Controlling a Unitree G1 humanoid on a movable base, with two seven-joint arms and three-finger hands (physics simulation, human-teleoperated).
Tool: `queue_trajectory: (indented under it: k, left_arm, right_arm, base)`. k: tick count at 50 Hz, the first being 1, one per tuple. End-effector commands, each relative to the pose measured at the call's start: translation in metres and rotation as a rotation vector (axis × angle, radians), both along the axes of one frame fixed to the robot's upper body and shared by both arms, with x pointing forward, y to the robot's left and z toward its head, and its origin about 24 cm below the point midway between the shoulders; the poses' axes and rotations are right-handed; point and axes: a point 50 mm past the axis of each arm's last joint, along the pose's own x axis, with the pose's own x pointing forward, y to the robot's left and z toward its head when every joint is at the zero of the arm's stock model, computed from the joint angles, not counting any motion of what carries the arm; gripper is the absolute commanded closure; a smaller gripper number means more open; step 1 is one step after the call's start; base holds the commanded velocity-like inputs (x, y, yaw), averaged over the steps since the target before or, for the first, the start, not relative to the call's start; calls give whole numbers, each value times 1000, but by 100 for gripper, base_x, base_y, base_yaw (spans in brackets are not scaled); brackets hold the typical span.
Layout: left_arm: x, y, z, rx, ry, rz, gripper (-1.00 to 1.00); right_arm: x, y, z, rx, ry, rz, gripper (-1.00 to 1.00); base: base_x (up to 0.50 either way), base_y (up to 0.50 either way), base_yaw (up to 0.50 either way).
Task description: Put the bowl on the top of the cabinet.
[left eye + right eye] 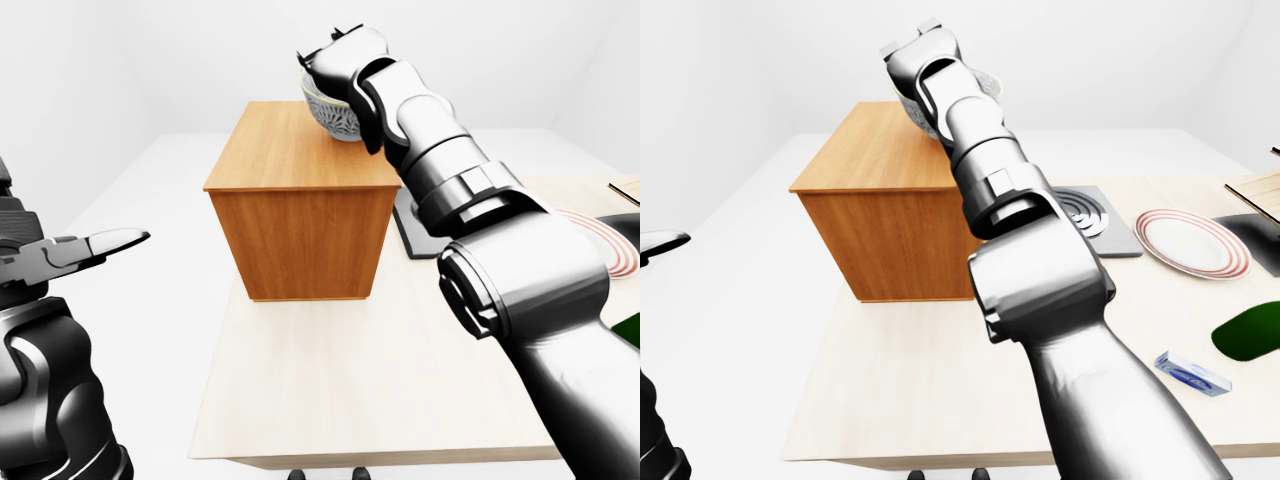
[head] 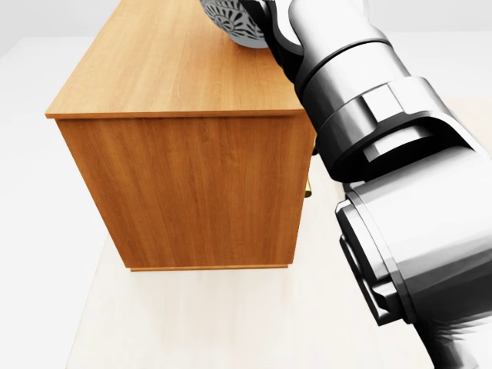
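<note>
- Patterned bowl [image 1: 328,112]: above the far end of the wooden cabinet [image 1: 300,215]'s top; contact with the top cannot be told.
- Right hand [image 1: 335,55]: over the cabinet, fingers closed on the bowl's rim.
- Left hand [image 1: 85,248]: well left of the cabinet, fingers spread, empty.
- Cabinet: stands on the pale surface [image 1: 330,380].

From our head we look closely down on the cabinet [image 2: 184,138], while both eye views sit farther back, sharing it and our right arm [image 1: 450,180].
</note>
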Motion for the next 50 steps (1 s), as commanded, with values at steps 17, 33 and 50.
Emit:
queue_trajectory:
  k: [17, 33, 50]
  left_arm:
    - [1, 2, -2, -14, 10, -2, -100]
    - [3, 1, -4, -13, 18, -3, -100]
    - [3, 1, -2, -16, 9, 0, -100]
  right_arm:
    - [-5, -15, 33, 46, -48, -32, -100]
    - [-13, -29, 63, 74, -102, -64, -100]
    - [-65, -137, 165, 195, -271, -332, -100]
  base:
    - [0, 0, 0]
    - [0, 0, 0]
    - [0, 0, 0]
